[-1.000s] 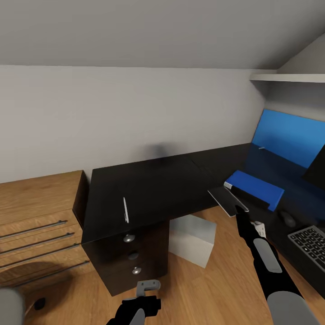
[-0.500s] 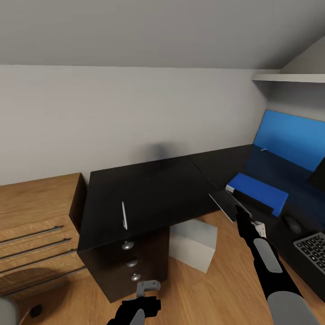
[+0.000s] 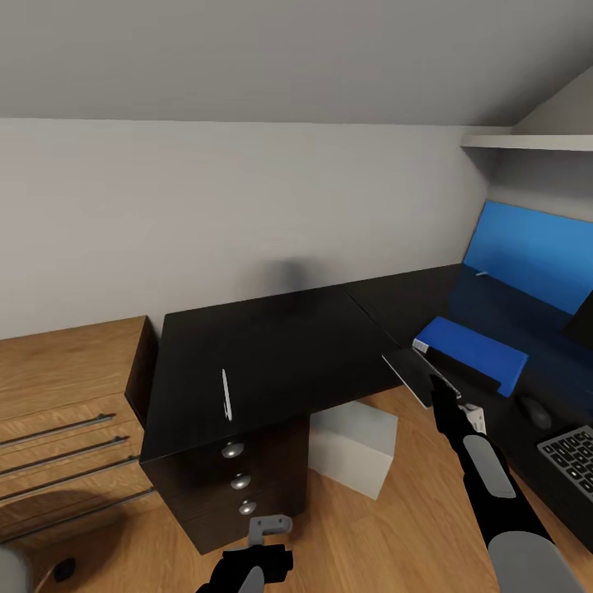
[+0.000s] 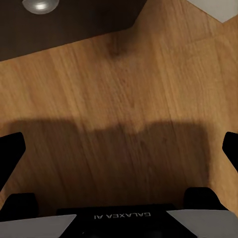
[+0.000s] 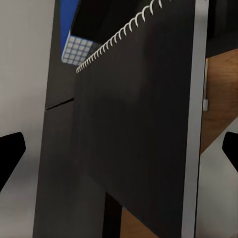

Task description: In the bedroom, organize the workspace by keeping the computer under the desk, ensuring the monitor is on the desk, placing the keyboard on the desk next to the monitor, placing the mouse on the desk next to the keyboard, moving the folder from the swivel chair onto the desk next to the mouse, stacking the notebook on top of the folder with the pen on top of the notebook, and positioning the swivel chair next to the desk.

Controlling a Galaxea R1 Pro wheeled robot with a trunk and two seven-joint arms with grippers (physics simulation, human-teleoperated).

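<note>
The grey notebook [image 3: 412, 371] lies on the black desk [image 3: 288, 346], overhanging its inner corner. My right gripper [image 3: 436, 385] is open at the notebook's near edge. In the right wrist view its fingers stand wide apart around the notebook [image 5: 139, 124]. The blue folder [image 3: 478, 350] lies just behind, with the mouse [image 3: 535, 409], keyboard [image 3: 571, 455] and an edge of the monitor [image 3: 583, 323] to the right. The white pen [image 3: 226, 394] lies on the desk's left part. The computer [image 3: 354, 445] stands on the floor in the desk's corner. My left gripper [image 3: 263, 543] hangs open over the floor.
A dark cabinet with round knobs [image 3: 239, 482] sits under the desk's left end, with a wooden drawer chest [image 3: 58, 395] further left. A blue back panel [image 3: 535, 251] rises behind the desk. A cropped grey shape [image 3: 10, 568] that I cannot identify shows in the bottom left corner.
The whole head view has shifted a little, so the camera moved. My right gripper has crept forward over the notebook's near edge. The notebook has stayed put beside the folder.
</note>
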